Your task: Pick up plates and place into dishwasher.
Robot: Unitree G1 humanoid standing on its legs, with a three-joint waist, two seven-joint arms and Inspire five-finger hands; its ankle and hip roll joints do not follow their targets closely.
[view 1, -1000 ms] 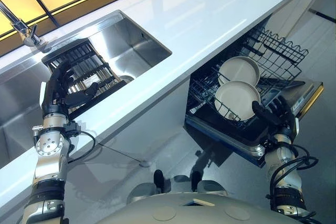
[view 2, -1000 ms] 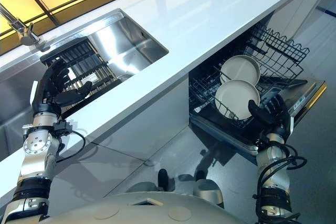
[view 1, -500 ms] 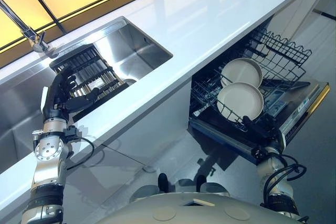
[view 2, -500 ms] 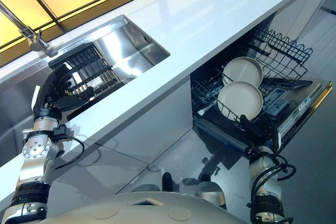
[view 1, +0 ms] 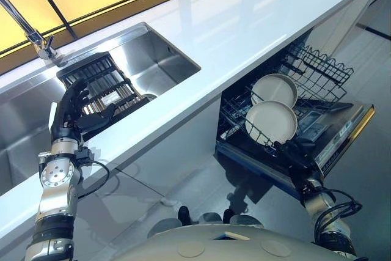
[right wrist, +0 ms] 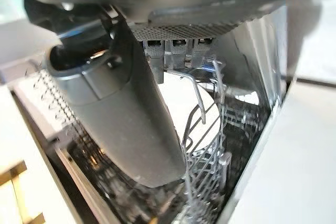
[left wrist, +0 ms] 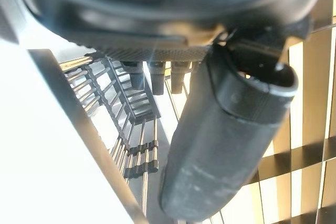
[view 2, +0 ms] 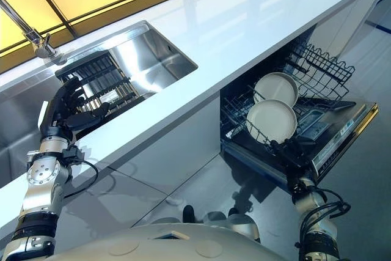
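Hovering empty at the pulled-out black wire dishwasher rack point(view 1: 305, 84), right hand point(view 1: 297, 151) with fingers loosely spread, just below two round matte cream plates point(view 1: 271, 121) standing on edge. Risk judged: knocking the nearer plate off its tines. Farther off, left hand point(view 1: 76, 111), relaxed, holding nothing, beside slatted dark drainer point(view 1: 98, 77) in glossy steel sink point(view 1: 162, 53).

Left hand point(left wrist: 226, 129) over dark rack point(left wrist: 131, 103)
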